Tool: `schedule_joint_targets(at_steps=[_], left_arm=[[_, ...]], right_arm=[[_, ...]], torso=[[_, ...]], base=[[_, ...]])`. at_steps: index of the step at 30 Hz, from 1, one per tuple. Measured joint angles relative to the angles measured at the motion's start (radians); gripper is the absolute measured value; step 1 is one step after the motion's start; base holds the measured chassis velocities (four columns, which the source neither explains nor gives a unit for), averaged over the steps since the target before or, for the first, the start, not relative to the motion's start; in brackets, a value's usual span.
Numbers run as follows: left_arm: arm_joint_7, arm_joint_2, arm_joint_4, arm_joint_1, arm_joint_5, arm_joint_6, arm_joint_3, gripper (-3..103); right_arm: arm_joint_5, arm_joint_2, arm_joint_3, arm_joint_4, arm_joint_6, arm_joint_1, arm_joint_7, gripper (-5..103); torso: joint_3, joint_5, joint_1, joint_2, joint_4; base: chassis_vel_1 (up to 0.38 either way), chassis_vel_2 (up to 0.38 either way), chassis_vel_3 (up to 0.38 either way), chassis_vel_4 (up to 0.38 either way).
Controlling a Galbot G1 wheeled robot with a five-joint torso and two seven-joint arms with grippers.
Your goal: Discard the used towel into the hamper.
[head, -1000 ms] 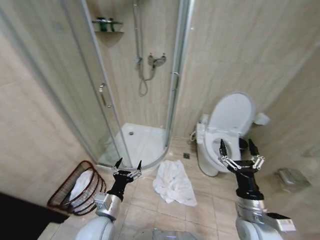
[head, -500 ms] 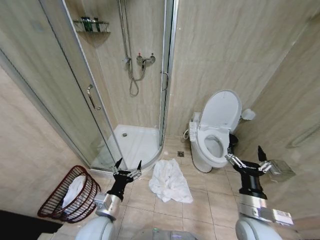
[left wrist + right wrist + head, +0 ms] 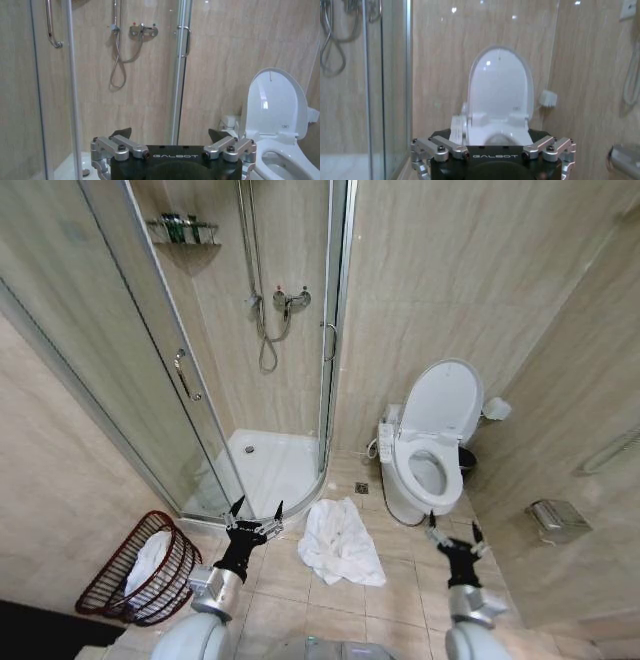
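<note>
Down on the tiled floor [image 3: 400,600] a white towel [image 3: 340,542] lies crumpled between the two arms. At about eight o'clock from it, by the shower door [image 3: 190,410], the hamper [image 3: 140,568] leans with white cloth inside. Both arms hang low: left gripper [image 3: 256,515] at nine o'clock of the towel, right gripper [image 3: 452,532] at three, near the toilet [image 3: 430,450]. Jaws on each stand wide open, holding nothing.

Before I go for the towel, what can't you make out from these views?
- Hamper, head view: white cloth inside; the rim and ribs hide how full it is.
- Towel, head view: its folds hide any underside edge to grip.
- Left tool, left wrist view: the picture's bottom edge cuts off the floor below.
</note>
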Motion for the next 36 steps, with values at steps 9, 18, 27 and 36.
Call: schedule_joint_targets(at_steps=[9,18,27,36], left_arm=[[0.0,0.0,0.0,0.0,0.0,0.0,0.0,100],[0.0,0.0,0.0,0.0,0.0,0.0,0.0,100],[0.0,0.0,0.0,0.0,0.0,0.0,0.0,100],[0.0,0.0,0.0,0.0,0.0,0.0,0.0,100]], right_arm=[[0.036,0.002,-0.004,-0.015,0.026,-0.024,-0.003,100],[0.049,0.005,-0.001,-0.023,0.048,-0.014,0.008,100],[0.101,0.002,0.006,0.007,0.148,-0.005,0.043,100],[0.103,0.008,0.032,0.012,0.291,0.02,0.029,100]], torso=[[-0.011,-0.0003,-0.011,-0.023,0.0],[-0.037,-0.0001,-0.032,-0.07,0.0],[-0.068,-0.0003,-0.058,-0.126,0.0],[-0.091,-0.0001,-0.078,-0.169,0.0002]], base=[[0.0,0.0,0.0,0.0],[0.0,0.0,0.0,0.0],[0.0,0.0,0.0,0.0],[0.0,0.0,0.0,0.0]])
